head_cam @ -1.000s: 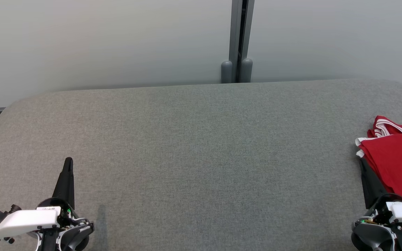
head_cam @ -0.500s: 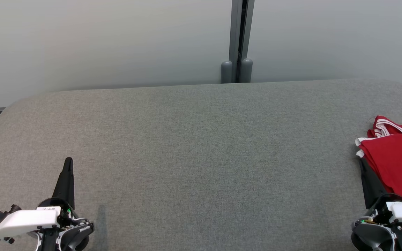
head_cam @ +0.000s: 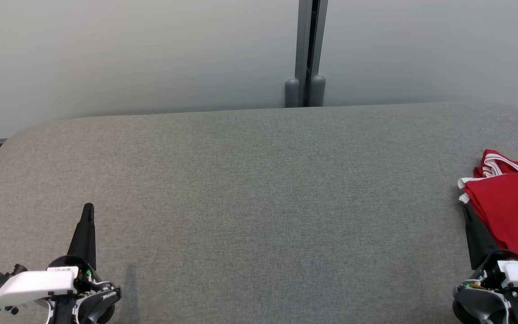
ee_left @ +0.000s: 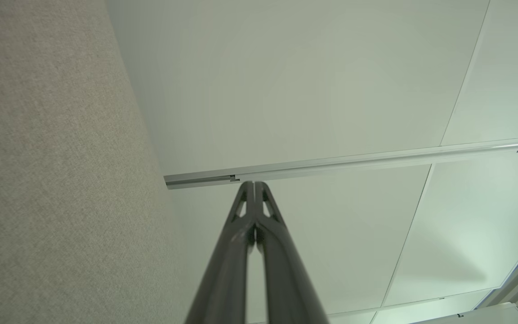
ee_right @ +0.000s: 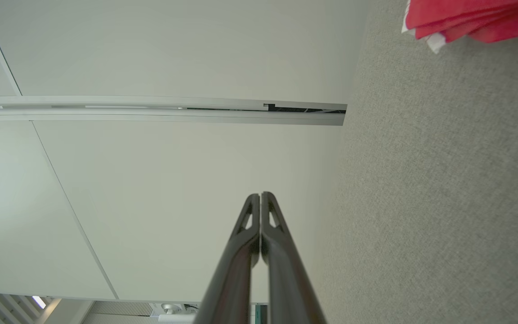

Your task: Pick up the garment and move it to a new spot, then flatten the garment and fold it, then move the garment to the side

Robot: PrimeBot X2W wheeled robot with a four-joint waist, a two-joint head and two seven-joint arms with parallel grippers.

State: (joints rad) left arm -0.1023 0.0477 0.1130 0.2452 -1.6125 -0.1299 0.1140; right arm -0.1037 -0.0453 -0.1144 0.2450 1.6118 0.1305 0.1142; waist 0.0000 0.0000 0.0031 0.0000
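Observation:
A folded red garment (head_cam: 513,207) with white trim lies at the right edge of the grey padded table (head_cam: 259,189); its corner shows at the top right of the right wrist view as the garment (ee_right: 470,18). My right gripper (head_cam: 466,211) is shut and empty, its dark fingers just left of the garment's near edge, tips together in its own view as the right gripper (ee_right: 260,195). My left gripper (head_cam: 88,208) rests at the lower left, far from the garment, shut with nothing held, and its closed tips appear as the left gripper (ee_left: 253,184).
A pale wall stands behind the table with a grey vertical post (head_cam: 307,54) at its middle. The table's far edge (head_cam: 259,109) curves down at both corners. Wall panels and a metal rail (ee_left: 344,162) show past the left fingers.

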